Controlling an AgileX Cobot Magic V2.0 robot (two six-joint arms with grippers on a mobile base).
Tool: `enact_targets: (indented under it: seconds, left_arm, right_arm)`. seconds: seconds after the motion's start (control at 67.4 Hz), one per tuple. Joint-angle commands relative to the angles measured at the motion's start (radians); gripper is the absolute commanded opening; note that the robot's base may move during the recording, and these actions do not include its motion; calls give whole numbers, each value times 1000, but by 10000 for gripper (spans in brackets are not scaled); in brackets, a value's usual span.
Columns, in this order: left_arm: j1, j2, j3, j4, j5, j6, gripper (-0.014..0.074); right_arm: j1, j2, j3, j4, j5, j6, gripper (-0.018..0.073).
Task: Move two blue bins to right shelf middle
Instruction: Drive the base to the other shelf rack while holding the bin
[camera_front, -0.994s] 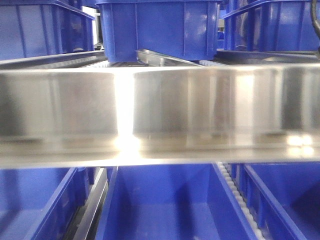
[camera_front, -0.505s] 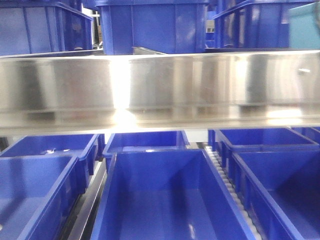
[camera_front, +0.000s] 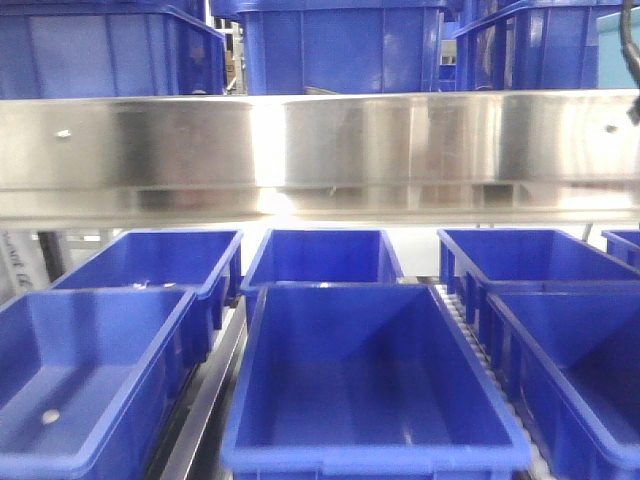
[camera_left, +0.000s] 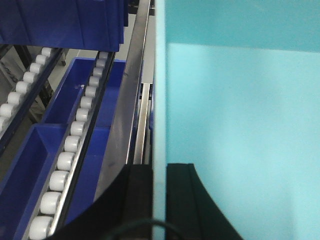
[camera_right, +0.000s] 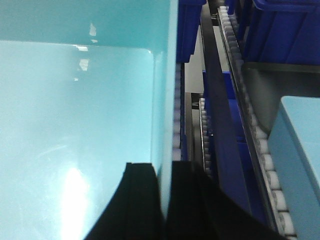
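Observation:
A light blue bin (camera_left: 240, 125) fills the right of the left wrist view, and the same light blue bin (camera_right: 75, 125) fills the left of the right wrist view. My left gripper (camera_left: 159, 200) is shut on the bin's left wall, one black finger on each side. On the opposite wall my right gripper (camera_right: 165, 200) is shut in the same way. A second light blue bin (camera_right: 300, 150) shows at the right edge of the right wrist view. Neither gripper shows in the front view.
A wide steel shelf beam (camera_front: 320, 150) crosses the front view. Dark blue bins (camera_front: 340, 45) stand above it, and open dark blue bins (camera_front: 370, 390) sit in rows below. White roller tracks (camera_left: 65, 150) run beside the held bin, with another roller track (camera_right: 260, 145) on its right.
The steel beam has shrunk and risen in the front view, and the lower row of dark blue bins has come into fuller view, as the camera drew back from the shelf.

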Motion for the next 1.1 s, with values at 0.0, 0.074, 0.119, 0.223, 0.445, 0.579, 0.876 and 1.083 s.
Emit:
enact_targets:
  seconds: [0.0,0.074,0.119,0.223,0.445,0.579,0.876,1.083]
  left_arm:
    - [-13,-14,-12,-12,-60,-2,-111]
    - [-13,-14,-12,-12,-60,-2,-111]
    - [-13,-14,-12,-12,-60,-2,-111]
    - [-13,-14,-12,-12,-60,-2,-111]
    - [-13,-14,-12,-12,-60,-2,-111]
    - [-13,-14,-12,-12,-60,-2,-111]
    - [-13,-14,-12,-12,-62,-2,-111]
    - [-13,-14,-12,-12,-62,-2,-111]
  right_arm:
    - [7,-3,-10,-7,-55,-2,-153]
    - [7,-3,-10,-7,-55,-2,-153]
    - [7,-3,-10,-7,-55,-2,-153]
    - [7,-3,-10,-7,-55,-2,-153]
    - [7,-3,-10,-7,-55,-2,-153]
    - [7,-3,-10,-7,-55,-2,-153]
    - [7,-3,-10,-7,-55,-2,-153]
    - [7,-3,-10,-7,-55,-2,-153]
